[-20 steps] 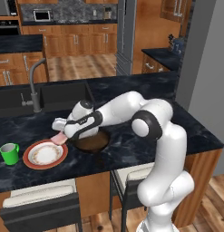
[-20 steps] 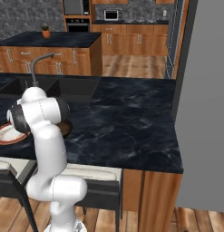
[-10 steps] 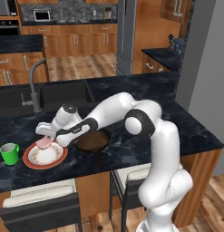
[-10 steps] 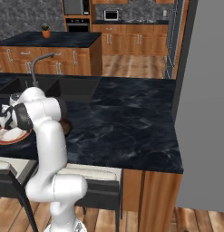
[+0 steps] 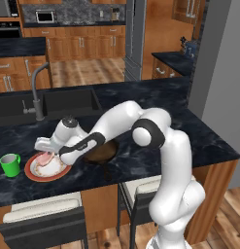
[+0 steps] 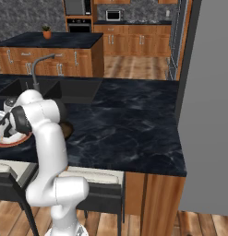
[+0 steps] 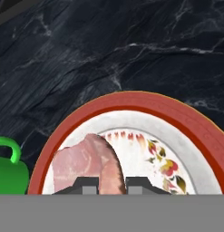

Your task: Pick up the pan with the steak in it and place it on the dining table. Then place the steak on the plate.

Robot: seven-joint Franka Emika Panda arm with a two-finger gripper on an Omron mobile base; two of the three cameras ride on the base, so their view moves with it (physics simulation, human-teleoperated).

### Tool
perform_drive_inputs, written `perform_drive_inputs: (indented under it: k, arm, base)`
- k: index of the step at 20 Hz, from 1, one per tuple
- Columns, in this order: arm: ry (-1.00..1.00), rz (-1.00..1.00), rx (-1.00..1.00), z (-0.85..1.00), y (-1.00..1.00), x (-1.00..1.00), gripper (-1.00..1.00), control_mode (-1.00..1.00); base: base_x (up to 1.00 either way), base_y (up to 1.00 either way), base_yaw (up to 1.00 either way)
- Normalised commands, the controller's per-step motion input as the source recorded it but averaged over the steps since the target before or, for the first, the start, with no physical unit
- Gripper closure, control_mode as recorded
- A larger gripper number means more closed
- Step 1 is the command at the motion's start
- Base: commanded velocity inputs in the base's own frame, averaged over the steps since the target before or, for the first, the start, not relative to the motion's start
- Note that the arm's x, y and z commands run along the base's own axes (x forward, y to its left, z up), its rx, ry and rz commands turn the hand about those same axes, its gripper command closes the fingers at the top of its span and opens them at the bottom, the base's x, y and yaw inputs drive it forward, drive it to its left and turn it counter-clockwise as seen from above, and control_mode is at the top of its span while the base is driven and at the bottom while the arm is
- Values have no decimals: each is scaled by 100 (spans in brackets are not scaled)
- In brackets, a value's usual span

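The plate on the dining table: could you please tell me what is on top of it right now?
The steak is over the plate, gripped by the shut end effector. The patterned centre beneath the meat is covered, so contact with the plate cannot be judged.

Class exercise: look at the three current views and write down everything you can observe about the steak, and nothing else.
The steak is a flat pink slab of raw-looking meat with a paler edge, one side folded or curled up. It hangs over the left part of the plate, inside the orange-red rim, clamped in the shut tool. Whether its lower edge already touches the plate cannot be told. In the left base view it shows as a pink patch under the tool, well clear of the pan.
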Motion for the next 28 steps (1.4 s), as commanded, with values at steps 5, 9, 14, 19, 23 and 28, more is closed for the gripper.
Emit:
perform_drive_inputs:
  k: [5, 9, 14, 19, 23, 28]
  arm:
    - [0, 0, 0, -23, 0, -17, 100, -100]
    - [0, 0, -1, -8, 0, 0, 100, -100]
    - [0, 0, -2, -14, 0, 4, 100, -100]
    - [0, 0, 1, 1, 0, -1, -100, -100]
    - [0, -4, 6, 38, -5, -9, -100, -100]
    - [7, -10, 4, 47, -23, -19, -100, -100]
  base:
    - [0, 0, 0]
    - [0, 0, 0]
    - [0, 0, 0]
    - [0, 0, 0]
    - [0, 0, 0]
    - [0, 0, 0]
